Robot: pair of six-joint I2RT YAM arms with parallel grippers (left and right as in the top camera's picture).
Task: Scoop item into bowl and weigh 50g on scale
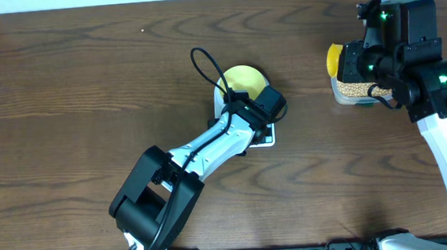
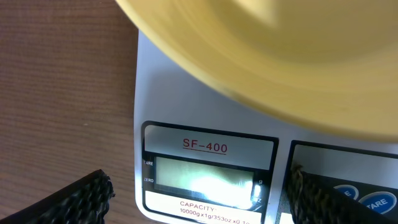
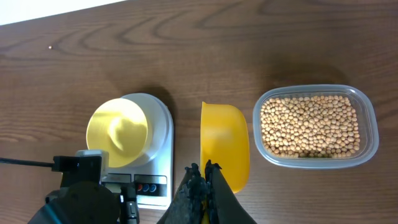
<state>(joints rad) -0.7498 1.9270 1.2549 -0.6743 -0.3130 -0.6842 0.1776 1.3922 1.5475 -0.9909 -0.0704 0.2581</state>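
The beans fill a clear plastic tub that stands on the wooden table, well apart from the scale. The pale yellow bowl sits on the scale's platform and covers most of it, leaving the display end bare. The bright yellow scoop is held up between the scale and the tub, nearer the tub. I have its handle pinched in my right gripper, jaws closed tight on it. My left gripper hovers low over the scale's display end. Its jaws are spread wide, one finger on either side of the grey display.
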